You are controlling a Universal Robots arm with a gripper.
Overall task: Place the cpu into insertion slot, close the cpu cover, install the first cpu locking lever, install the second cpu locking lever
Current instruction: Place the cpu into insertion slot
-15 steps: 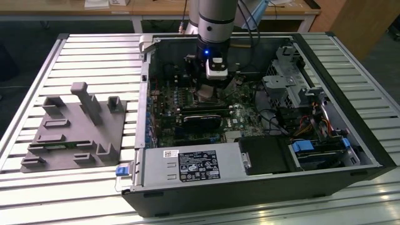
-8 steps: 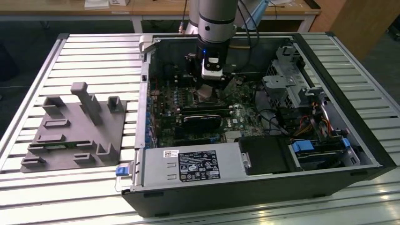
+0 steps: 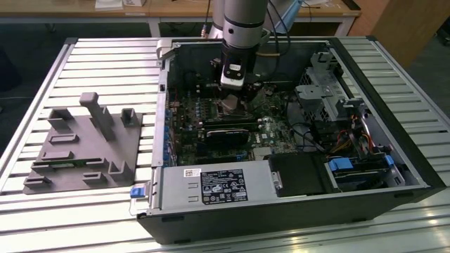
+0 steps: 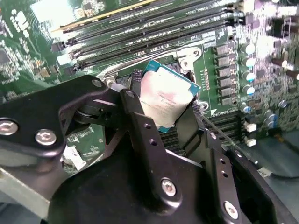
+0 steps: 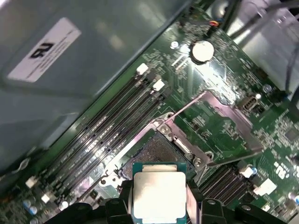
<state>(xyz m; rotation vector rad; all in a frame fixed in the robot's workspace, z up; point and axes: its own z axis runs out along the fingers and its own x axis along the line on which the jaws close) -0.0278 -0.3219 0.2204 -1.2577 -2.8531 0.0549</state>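
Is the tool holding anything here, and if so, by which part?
Yes. The tool grips the cpu by two opposite edges, its metal top bare, not yet in the open slot.

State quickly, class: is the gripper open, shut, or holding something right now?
The gripper: shut on the cpu, not yet in the insertion slot.
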